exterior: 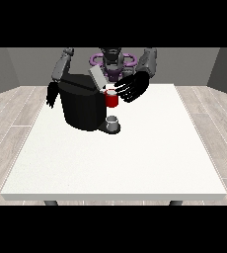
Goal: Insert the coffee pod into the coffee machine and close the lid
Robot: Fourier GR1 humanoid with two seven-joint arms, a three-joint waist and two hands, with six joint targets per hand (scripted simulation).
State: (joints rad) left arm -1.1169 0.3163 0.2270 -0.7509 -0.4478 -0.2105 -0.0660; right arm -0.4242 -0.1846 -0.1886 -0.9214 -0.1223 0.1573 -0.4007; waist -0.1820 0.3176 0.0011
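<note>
One hand (135, 87), fingers spread apart, hovers beside the coffee machine's (81, 106) red section (111, 99); no writing legible.

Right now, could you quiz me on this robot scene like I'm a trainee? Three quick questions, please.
1. True or false: the lid of the coffee machine is shut.
2. What stands on the machine's base under the red part? A) a spoon B) a small grey cup C) a plate
3. Which robot hand is nearest the red part?

Key: 1. False, it is raised. 2. B, the cup. 3. The robot hand at the view's right.
</note>
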